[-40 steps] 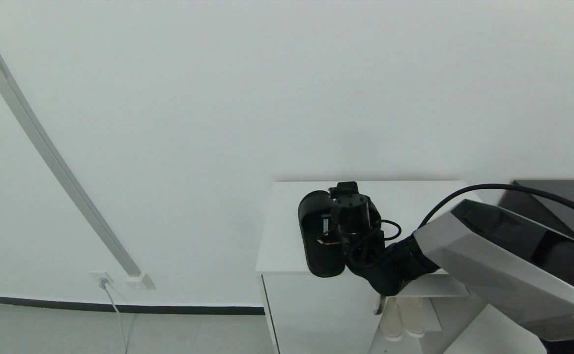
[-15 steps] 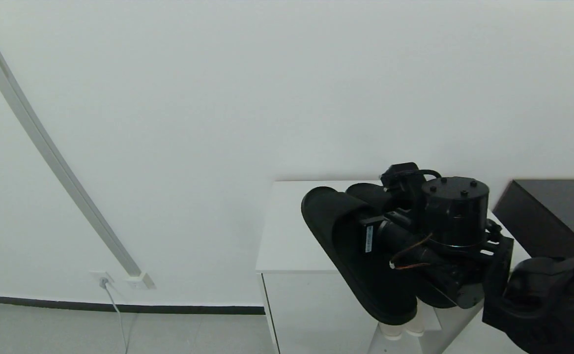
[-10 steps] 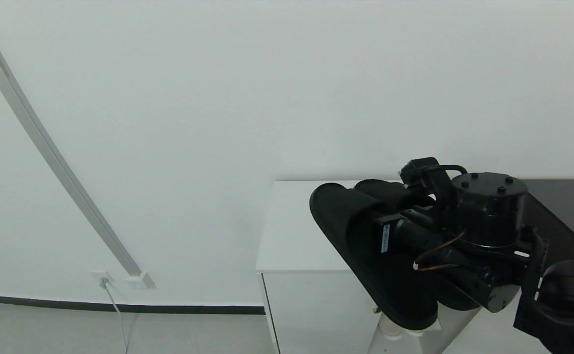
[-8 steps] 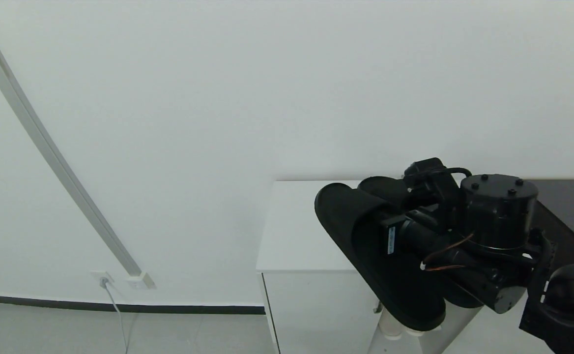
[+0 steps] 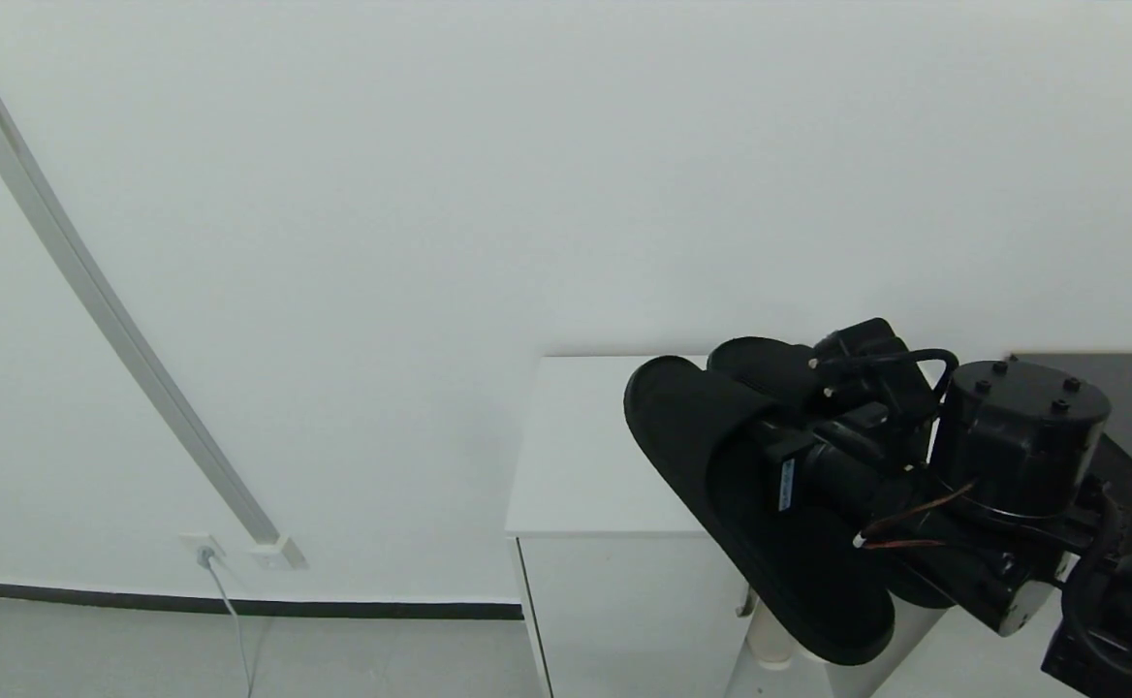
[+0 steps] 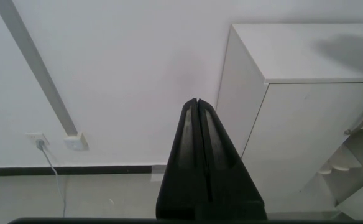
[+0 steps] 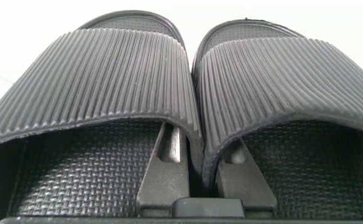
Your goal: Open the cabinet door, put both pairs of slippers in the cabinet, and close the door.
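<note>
Checking in from the remote desk: the white cabinet (image 5: 585, 465) sits lower right of centre in the head view, standing on the grey floor (image 5: 140, 650) right up against the wall. In the left wrist view its right-hand part is open, and a pair of pale slippers (image 6: 332, 168) rests on a shelf (image 6: 359, 142) inside, toward the right edge of the frame.

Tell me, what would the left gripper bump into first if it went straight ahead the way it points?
Probably the white wall. The left gripper, fingers shut, aims just beside the white cabinet, so it looks likely to pass its side. Depth is hard to judge here, so it might graze it.
</note>
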Tool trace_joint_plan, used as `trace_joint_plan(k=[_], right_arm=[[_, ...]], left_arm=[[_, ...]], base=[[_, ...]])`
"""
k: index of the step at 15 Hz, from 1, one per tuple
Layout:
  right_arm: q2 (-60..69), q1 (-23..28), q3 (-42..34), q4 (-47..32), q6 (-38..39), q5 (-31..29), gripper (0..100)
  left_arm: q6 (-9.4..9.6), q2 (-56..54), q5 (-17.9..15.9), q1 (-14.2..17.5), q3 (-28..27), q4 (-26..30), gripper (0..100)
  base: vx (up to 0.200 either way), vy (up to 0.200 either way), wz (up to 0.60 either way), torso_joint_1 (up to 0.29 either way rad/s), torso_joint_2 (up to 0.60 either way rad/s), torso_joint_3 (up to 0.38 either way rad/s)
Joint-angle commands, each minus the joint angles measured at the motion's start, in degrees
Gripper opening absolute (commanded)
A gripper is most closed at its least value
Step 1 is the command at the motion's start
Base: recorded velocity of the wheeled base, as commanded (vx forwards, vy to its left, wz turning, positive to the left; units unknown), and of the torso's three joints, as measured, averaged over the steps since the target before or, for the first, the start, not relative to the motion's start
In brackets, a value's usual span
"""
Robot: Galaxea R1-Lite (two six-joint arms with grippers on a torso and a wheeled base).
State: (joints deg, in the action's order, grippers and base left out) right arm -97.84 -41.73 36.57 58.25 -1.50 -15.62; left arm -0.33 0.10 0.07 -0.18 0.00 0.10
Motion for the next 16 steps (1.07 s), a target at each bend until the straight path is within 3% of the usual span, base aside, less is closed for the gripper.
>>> trace_joint_plan(k=[1, 11, 16], right_arm=[[-0.4, 0.0, 0.1, 0.0, 0.0, 0.0, 0], [-0.3, -0.1, -0.3, 0.0, 0.0, -0.1, 0], [-0.5, -0.2, -1.0, 0.0, -0.1, -0.2, 0]], left_arm=[[-0.11, 0.0, 0.0, 0.0, 0.0, 0.0, 0], [-0.02, 0.0, 0.0, 0.0, 0.0, 0.0, 0], [-0.02, 0.0, 0.0, 0.0, 0.0, 0.0, 0]], base=[[-0.200, 0.000, 0.00, 0.002, 0.00, 0.007], [-0.200, 0.000, 0.00, -0.001, 0.00, 0.003], [0.000, 0.000, 0.00, 0.000, 0.00, 0.000]])
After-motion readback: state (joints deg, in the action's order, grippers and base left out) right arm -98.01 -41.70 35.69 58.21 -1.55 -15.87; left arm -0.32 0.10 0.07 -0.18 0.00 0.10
